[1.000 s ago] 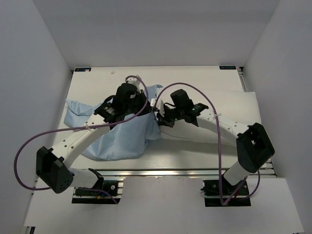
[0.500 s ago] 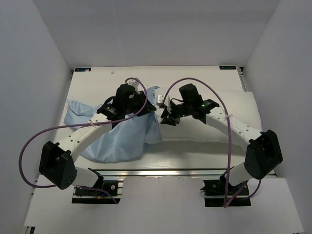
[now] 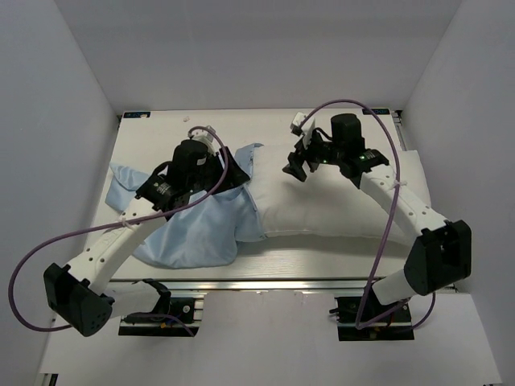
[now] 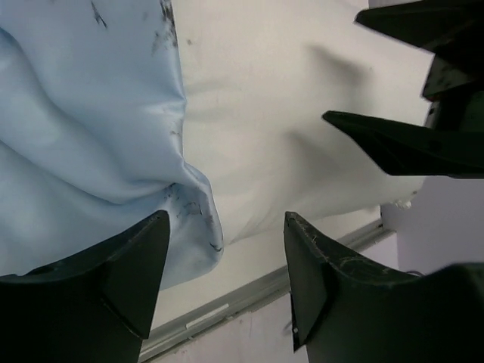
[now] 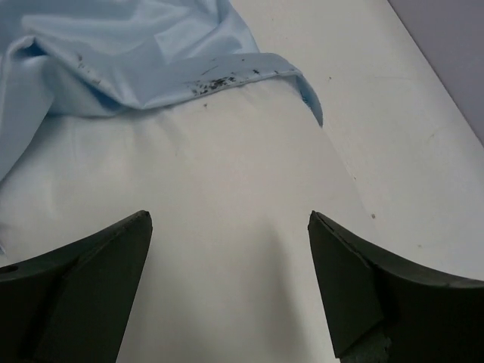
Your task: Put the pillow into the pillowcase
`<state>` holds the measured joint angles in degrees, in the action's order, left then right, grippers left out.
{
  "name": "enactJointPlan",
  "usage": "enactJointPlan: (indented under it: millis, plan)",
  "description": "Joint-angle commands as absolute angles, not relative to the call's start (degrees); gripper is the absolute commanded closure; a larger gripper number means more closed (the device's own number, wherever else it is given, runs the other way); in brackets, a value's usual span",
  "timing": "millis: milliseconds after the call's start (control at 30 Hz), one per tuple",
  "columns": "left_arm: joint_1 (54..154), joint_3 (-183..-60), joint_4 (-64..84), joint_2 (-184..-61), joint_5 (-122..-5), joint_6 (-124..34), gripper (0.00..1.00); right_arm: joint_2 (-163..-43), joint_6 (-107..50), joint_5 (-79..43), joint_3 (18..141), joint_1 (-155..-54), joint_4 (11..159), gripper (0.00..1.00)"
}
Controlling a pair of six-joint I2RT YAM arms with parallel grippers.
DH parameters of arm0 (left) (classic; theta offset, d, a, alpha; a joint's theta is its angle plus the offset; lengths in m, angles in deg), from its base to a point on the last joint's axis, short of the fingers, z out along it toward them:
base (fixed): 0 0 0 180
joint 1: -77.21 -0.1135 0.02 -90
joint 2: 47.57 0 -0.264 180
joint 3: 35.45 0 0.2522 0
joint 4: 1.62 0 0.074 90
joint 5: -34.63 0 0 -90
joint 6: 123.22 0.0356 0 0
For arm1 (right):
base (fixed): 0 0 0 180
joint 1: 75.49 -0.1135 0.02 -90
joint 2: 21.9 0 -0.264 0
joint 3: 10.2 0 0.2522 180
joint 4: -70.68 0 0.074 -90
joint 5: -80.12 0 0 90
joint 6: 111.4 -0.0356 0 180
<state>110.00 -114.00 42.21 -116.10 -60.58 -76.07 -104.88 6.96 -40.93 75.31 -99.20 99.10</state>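
Note:
The off-white pillow (image 3: 338, 209) lies across the right half of the table, and its left end runs under the hem of the light-blue pillowcase (image 3: 193, 233), which is crumpled on the left. My left gripper (image 3: 235, 175) hovers over that hem, open and holding nothing. In the left wrist view the pillowcase (image 4: 98, 113) and the pillow (image 4: 287, 106) lie below the left gripper (image 4: 227, 215). My right gripper (image 3: 291, 166) is raised above the pillow's back left part, open and empty. In the right wrist view the right gripper (image 5: 231, 215) hangs over the pillow (image 5: 227, 174), with the pillowcase (image 5: 113, 53) hem beyond it.
The white table (image 3: 161, 133) is boxed in by white walls at the left, right and back. A metal rail (image 3: 282, 283) runs along its near edge. Purple cables (image 3: 378, 121) loop above both arms. The right gripper's black fingers (image 4: 401, 144) show in the left wrist view.
Both grippers have opened and let go of the pillowcase's edge. The right gripper rose and moved back to the right; the left drew slightly left. The hem now rests over the pillow's left end.

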Motion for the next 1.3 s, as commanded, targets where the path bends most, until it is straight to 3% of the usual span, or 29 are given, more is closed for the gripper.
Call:
enactJointPlan:
  millis: [0, 167, 367, 700, 1067, 1267]
  plan:
    - [109.82, -119.86, 49.31, -115.93, -51.34, -72.68, 0.28, -108.2, -3.9, -38.54, 76.07, -100.71, 89.28, 0.11]
    - [108.59, -125.22, 48.36, -124.71, -47.99, -66.55, 0.28, -117.14, -8.74, -28.79, 83.69, -102.74, 90.14, 0.11]
    - [108.15, -135.42, 46.86, -140.8, -49.39, -59.07, 0.3, -122.01, -9.54, -28.78, 86.53, -102.74, 92.09, 0.11]
    - [108.23, -141.75, 45.11, -152.94, -46.93, -56.68, 0.34, -121.04, -11.29, -30.54, 80.82, -102.74, 91.21, 0.26]
    - [108.23, -141.93, 45.1, -150.49, -45.35, -58.44, 0.67, -121.92, -11.38, -28.78, 80.02, -102.74, 91.74, 0.42]
    - [108.23, -139.39, 42.3, -146.19, -50.43, -59.93, 0.89, -124.82, -12.0, -31.5, 81.87, -102.74, 93.67, 0.68]
